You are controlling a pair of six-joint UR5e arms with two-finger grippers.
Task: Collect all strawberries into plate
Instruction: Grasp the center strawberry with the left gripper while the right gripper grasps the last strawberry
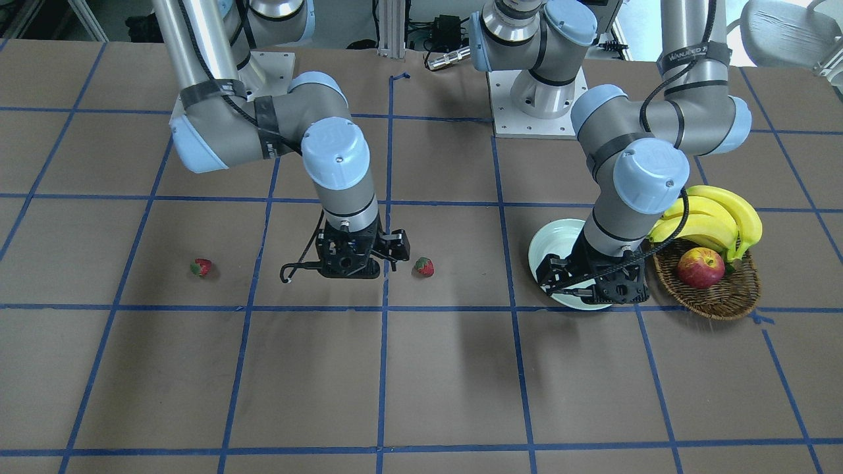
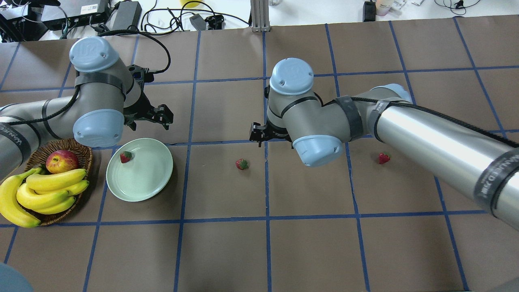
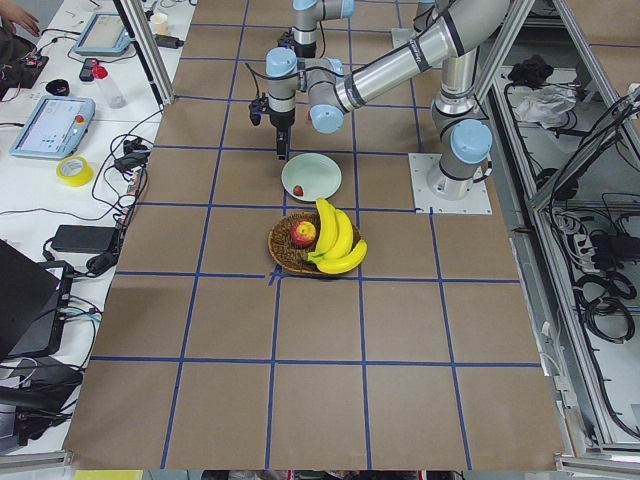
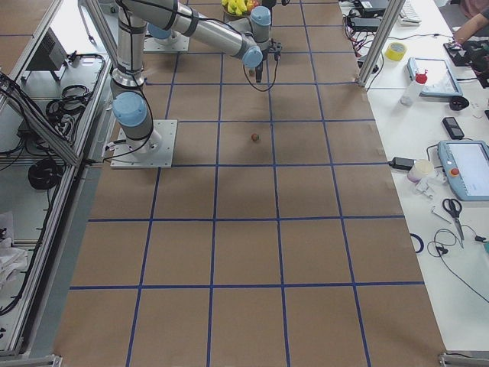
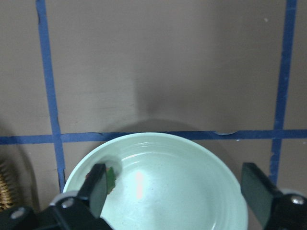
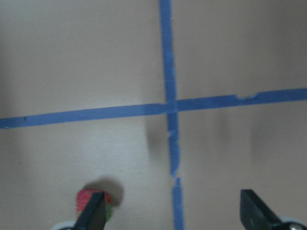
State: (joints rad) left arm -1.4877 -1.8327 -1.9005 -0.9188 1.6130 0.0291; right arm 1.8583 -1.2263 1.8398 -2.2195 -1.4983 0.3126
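Note:
The pale mint plate (image 2: 146, 178) lies next to the basket, also in the front view (image 1: 556, 242) and the left wrist view (image 5: 158, 140). One strawberry (image 2: 125, 156) lies in it near the rim, half behind a finger in the left wrist view (image 5: 111, 179). My left gripper (image 2: 156, 117) is open and empty just above the plate's far edge (image 5: 175, 191). A second strawberry (image 2: 242, 164) lies on the table just beside my open, empty right gripper (image 2: 259, 136); it shows by a finger in the right wrist view (image 6: 91, 201). A third strawberry (image 2: 383, 158) lies further right (image 1: 201, 267).
A brown wicker basket (image 2: 83, 152) with a red-yellow apple (image 2: 61, 161) and bananas (image 2: 44, 190) stands left of the plate, close to my left arm. Blue tape lines grid the brown table.

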